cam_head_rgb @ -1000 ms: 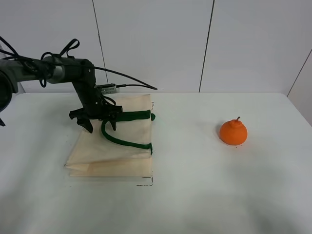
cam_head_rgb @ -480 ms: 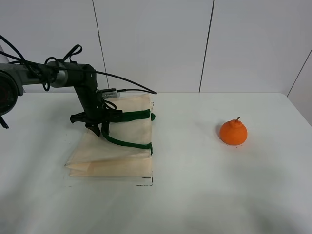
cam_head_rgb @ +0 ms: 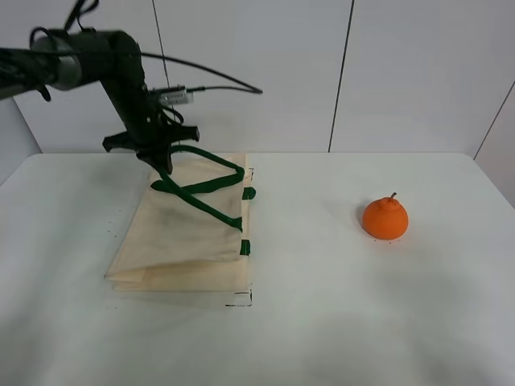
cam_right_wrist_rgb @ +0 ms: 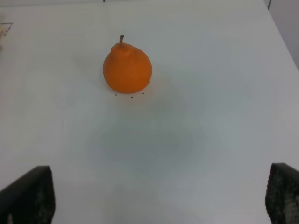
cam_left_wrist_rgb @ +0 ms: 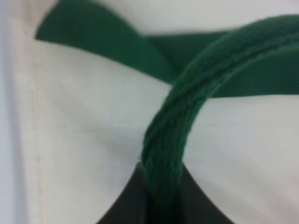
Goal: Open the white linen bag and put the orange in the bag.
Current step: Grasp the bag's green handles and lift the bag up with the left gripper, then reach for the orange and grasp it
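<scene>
We see the white tabletop (cam_head_rgb: 338,322) unchanged, and on its left half the cream, rectangular fabric tote that is the white linen bag (cam_head_rgb: 181,241), lying where it lay a second ago. What has changed is above it. The left gripper (cam_head_rgb: 157,157), which sat low on the bag a second ago, has risen to the upper left of the high frame. It has drawn one dark green strap handle (cam_head_rgb: 201,189) up with it, so the strap now runs as a taut loop from the claw down to the bag's right edge.

In the left wrist view that strap (cam_left_wrist_rgb: 173,140) disappears between the dark jaws, so we read the claw as clamped on it. We judge that the opening step is under way. The upper cloth looks pulled towards the claw, but we cannot make out a clear gap at the mouth.

The small, round, bright orange citrus fruit, the orange (cam_head_rgb: 385,218), has not moved. It sits right of centre, well apart from the bag. The right gripper (cam_right_wrist_rgb: 156,198) hangs back from the orange (cam_right_wrist_rgb: 127,68) with its jaws spread wide and empty.
</scene>
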You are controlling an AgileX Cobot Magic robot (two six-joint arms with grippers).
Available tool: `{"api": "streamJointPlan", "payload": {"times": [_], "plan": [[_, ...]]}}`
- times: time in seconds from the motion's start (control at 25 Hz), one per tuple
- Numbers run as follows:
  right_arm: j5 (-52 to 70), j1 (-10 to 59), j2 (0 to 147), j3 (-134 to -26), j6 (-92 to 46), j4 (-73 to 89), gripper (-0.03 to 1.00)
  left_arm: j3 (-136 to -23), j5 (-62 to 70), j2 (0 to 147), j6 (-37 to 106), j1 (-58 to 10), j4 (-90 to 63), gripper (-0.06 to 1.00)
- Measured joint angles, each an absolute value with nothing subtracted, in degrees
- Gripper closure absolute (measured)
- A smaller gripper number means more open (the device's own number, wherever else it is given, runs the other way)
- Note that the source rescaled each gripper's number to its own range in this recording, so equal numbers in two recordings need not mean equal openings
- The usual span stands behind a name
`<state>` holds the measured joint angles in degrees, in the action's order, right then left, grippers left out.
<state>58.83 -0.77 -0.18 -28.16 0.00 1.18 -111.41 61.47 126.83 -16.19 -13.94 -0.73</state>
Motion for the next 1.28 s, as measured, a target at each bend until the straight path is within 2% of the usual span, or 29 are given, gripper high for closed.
{"api": "streamJointPlan", "payload": {"times": [0.36, 0.52, 0.72, 0.96, 1.28], "plan": [[58.8, -0.8, 0.3, -28.2, 0.0, 1.2, -0.03, -123.0, 68.1, 115.3, -11.8, -13.9, -7.1, 0.94], [58.1, -0.8, 9.1, -29.5, 0.0, 1.7, -0.03, -123.3, 68.2, 110.6, -11.5, -13.9, -7.2, 0.94], [50.6, -0.8, 31.0, -34.9, -1.9, 4.6, -0.03, -123.3, 68.3, 108.3, -11.5, -13.9, -7.2, 0.94], [45.0, -0.8, 62.6, -48.6, -6.2, 6.3, -0.03, -123.3, 68.3, 107.9, -11.3, -13.9, -7.3, 0.94], [52.7, -0.8, 97.9, -75.2, -7.6, 8.4, -0.03, -123.3, 68.3, 107.9, -11.3, -13.9, -7.3, 0.94]]}}
